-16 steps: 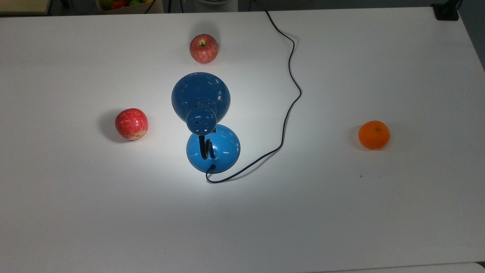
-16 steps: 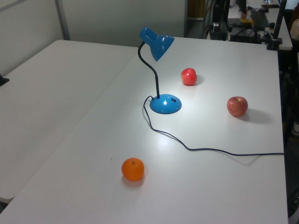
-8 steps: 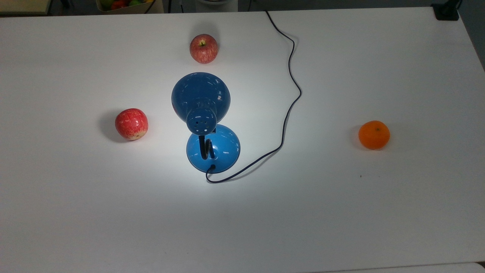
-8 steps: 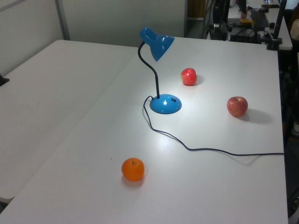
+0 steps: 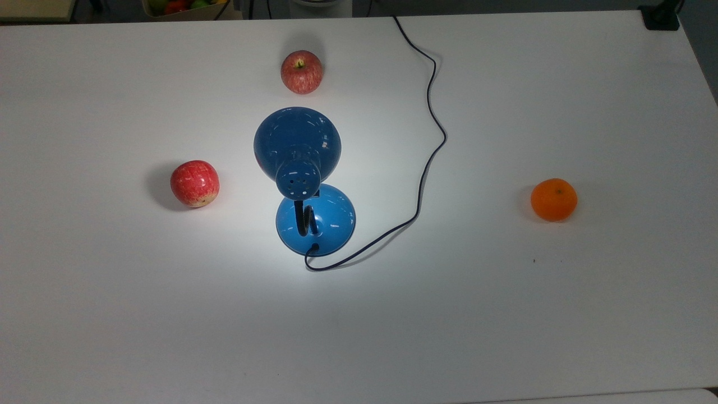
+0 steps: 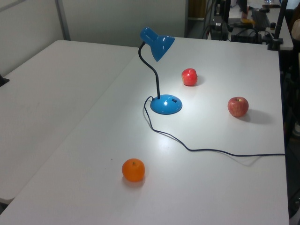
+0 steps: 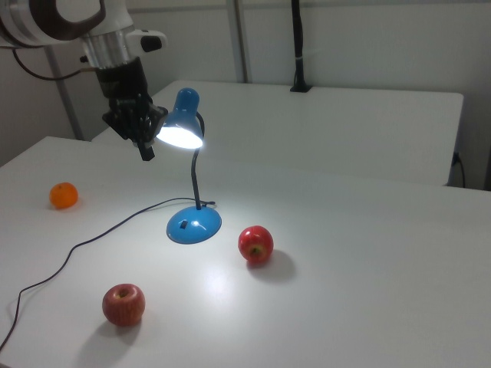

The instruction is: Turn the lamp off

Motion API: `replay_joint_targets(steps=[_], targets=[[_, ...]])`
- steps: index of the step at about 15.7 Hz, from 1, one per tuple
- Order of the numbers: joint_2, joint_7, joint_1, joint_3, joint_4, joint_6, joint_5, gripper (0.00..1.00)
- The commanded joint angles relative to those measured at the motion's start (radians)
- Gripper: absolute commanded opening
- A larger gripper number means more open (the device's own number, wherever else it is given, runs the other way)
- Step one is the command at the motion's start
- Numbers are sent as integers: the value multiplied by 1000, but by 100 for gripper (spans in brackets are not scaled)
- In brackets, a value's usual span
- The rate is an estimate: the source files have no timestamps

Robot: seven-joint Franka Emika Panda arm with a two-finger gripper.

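In the right view the black gripper [image 7: 145, 147] hangs in the air on the end of the white Panda arm [image 7: 73, 19], pointing down. It sits just at the right view's left of the lamp's shade, and its dark body overlaps the shade's edge in that view. Whether it touches the shade cannot be told, but it is pressed together.

The blue desk lamp [image 5: 297, 140] [image 6: 157, 42] [image 7: 184, 130] stands upright near the middle of the white table [image 5: 561, 308] [image 6: 70, 93] [image 7: 368, 230]. It is lit: the inside of the shade glows white in the right view, and a bright pool of light lies on the table around its round base [image 5: 328, 219] [image 6: 166, 105] [image 7: 194, 225]. A black gooseneck [image 6: 154, 77] [image 7: 195, 180] rises from the base and bends over to the shade.

A thin dark cord [image 5: 432, 112] [image 6: 211, 151] [image 7: 100, 234] leaves the base and snakes across the table to its far edge in the top view.

A deep red apple [image 5: 194, 183] [image 6: 189, 77] [image 7: 255, 244] lies near the base, at the top view's left. A paler red apple [image 5: 302, 71] [image 6: 238, 107] [image 7: 123, 303] lies beyond the shade, toward the top view's far edge. An orange [image 5: 553, 199] [image 6: 133, 169] [image 7: 64, 195] sits well apart from the lamp, at the top view's right.
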State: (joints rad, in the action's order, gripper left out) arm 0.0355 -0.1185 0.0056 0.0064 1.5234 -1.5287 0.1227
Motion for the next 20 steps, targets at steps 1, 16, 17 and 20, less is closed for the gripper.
replay_joint_targets(steps=[1,16,17,20], targets=[[0,-30,-1,-2,1,8,-12,0],[-5,-12,10,3,262,-298,-15,0],[-2,-3,10,3,285,-336,-15,0],[4,74,13,7,346,-459,-15,0]])
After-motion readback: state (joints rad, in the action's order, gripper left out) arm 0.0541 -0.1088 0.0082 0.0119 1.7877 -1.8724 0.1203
